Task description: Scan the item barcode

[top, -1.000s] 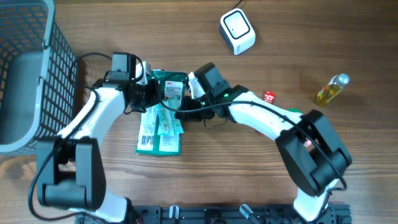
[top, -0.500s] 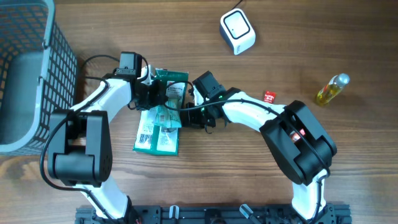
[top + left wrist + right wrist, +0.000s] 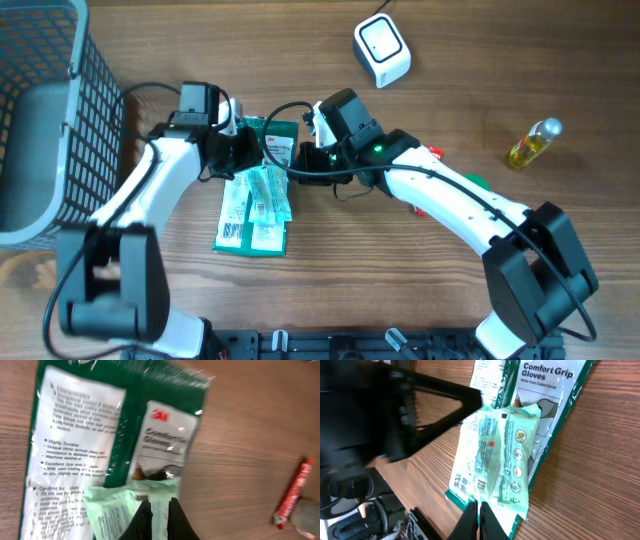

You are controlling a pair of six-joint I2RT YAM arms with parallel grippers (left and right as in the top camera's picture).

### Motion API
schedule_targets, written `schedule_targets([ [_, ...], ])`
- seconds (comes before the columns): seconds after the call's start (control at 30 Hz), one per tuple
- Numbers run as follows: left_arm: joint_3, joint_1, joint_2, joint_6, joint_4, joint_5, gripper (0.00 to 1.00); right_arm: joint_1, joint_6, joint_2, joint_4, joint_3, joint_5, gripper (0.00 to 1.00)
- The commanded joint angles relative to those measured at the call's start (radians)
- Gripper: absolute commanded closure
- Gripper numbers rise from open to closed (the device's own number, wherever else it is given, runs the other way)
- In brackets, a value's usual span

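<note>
A dark green "Comfort Grip Gloves" package (image 3: pixel 282 138) lies flat on the table, with a pale green packet (image 3: pixel 262 190) on top of it. Printed barcodes (image 3: pixel 481 483) show on the packet's lower end. My left gripper (image 3: pixel 248 152) is shut, its tips (image 3: pixel 158 505) just over the packet's (image 3: pixel 112 510) upper edge; I cannot tell if they touch it. My right gripper (image 3: pixel 298 160) is also shut with nothing in it, hovering near the packet's (image 3: pixel 495 455) upper edge. The white scanner (image 3: pixel 382 50) stands at the far centre, apart from both arms.
A dark wire basket (image 3: pixel 50 110) fills the far left. A small red item (image 3: pixel 432 155) lies right of the right arm, and a yellow bottle (image 3: pixel 535 143) lies further right. The left arm (image 3: pixel 395 415) fills the upper left of the right wrist view.
The right arm has drawn back a little to the upper right, its elbow swinging outward. The left arm has swung out again. The packages have barely shifted.
</note>
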Motion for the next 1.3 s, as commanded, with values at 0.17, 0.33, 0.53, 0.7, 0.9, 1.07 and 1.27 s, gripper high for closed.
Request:
schedule_targets([
  [0.17,-0.006,0.000,0.045,0.024,0.021,-0.030,0.96,0.079,0.072,0.015,0.141,-0.089,0.052,0.96],
  [0.33,-0.006,0.000,0.060,0.024,0.025,-0.096,0.96,0.187,0.148,0.115,0.248,-0.112,0.133,0.96],
  [0.53,-0.006,0.000,0.060,0.024,0.015,-0.134,0.96,0.236,0.179,0.184,0.247,-0.112,0.137,0.96],
  [0.7,-0.006,0.000,0.060,0.024,0.018,-0.134,0.96,0.236,0.180,0.184,0.150,-0.112,0.317,0.96],
  [0.9,-0.006,0.000,0.060,0.024,0.018,-0.129,0.96,0.197,0.114,0.183,0.061,-0.112,0.361,0.96],
  [1.07,-0.006,0.000,0.060,0.024,0.057,-0.031,0.96,0.084,0.009,0.127,0.015,-0.077,0.139,0.95],
  [1.27,-0.006,-0.001,0.064,0.023,0.067,-0.003,0.96,0.004,-0.065,0.069,0.037,-0.071,-0.045,0.96],
])
